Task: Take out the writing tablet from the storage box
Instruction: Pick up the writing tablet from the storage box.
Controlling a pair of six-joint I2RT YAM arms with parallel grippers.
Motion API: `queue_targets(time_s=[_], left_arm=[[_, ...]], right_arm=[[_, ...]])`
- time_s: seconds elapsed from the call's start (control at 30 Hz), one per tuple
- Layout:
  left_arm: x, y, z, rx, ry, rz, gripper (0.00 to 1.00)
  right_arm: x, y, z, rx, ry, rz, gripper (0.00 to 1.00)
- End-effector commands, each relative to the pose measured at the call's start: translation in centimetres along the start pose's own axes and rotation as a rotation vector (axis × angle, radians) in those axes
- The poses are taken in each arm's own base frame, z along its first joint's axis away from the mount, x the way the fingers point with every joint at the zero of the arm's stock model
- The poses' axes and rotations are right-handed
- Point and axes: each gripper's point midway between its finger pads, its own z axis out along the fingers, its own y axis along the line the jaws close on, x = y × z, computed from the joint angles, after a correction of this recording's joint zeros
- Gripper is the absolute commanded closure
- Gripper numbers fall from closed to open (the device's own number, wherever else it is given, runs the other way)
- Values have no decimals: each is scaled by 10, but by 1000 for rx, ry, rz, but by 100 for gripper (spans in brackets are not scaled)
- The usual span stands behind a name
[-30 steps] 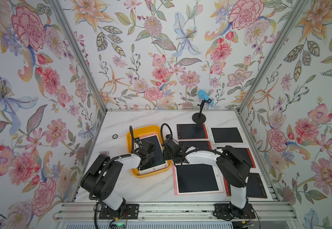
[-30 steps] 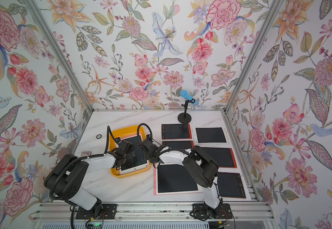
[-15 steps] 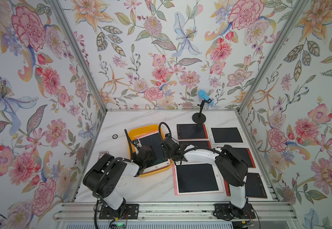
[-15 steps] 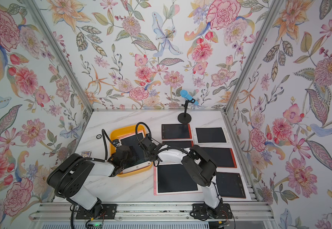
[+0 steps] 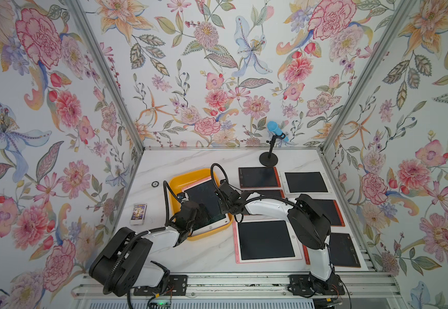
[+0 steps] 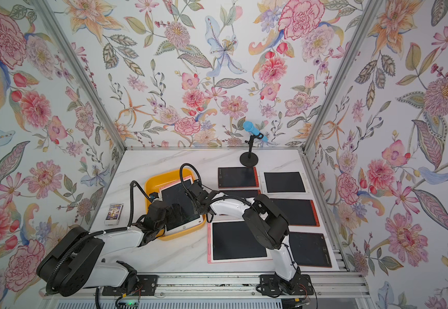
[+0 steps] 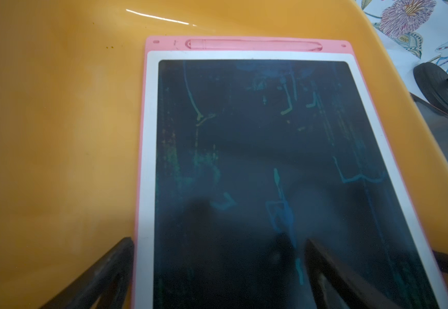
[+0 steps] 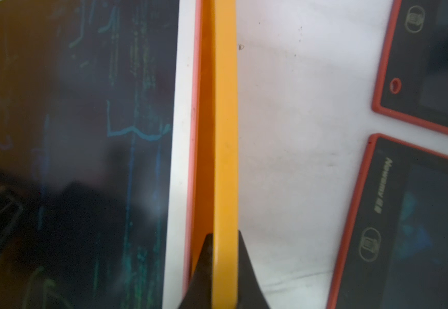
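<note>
One tablet point(image 5: 201, 194) in storage box point(image 5: 180, 182), six tablets point(image 5: 265, 243) outside, left jaws apart, right jaws pinching rim

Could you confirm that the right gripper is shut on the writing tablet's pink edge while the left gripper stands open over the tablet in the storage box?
Not quite: the right wrist view shows the right gripper shut on the yellow wall of the storage box, beside the writing tablet, not on its pink edge. The left gripper does stand open over the tablet.

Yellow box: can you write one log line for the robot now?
left gripper: open over writing tablet | right gripper: shut on storage box wall | writing tablet: in box
</note>
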Motion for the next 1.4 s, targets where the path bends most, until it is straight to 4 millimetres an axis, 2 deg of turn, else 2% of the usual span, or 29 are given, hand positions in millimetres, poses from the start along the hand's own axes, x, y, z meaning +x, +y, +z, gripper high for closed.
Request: queue_targets(time_s=[0.0, 0.3, 0.47, 0.5, 0.63, 0.77, 1.07, 1.2, 1.37], left_arm=[[58, -52, -24, 289, 308, -63, 1], [81, -51, -11, 314, 370, -87, 1], [89, -59, -1, 352, 398, -102, 1], [97, -56, 3, 346, 420, -106, 1], [104, -61, 11, 372, 444, -120, 1], [108, -62, 15, 376, 455, -125, 1], [112, -64, 19, 395, 469, -126, 1], [116, -66, 21, 413, 479, -133, 1], [120, -68, 23, 431, 493, -137, 1]], right_arm=[[66, -18, 44, 61, 185, -20, 94], [38, 17, 10, -176, 78, 2, 77], [35, 39, -1, -296, 72, -10, 68], [35, 42, -2, -310, 70, -12, 66], [33, 48, -10, -329, 50, -29, 61], [19, 42, -21, -295, -2, -32, 50], [-31, 24, -53, -174, -136, -11, 37], [-41, 6, -63, -83, -176, 26, 31], [-47, -21, -86, -19, -217, 89, 25]])
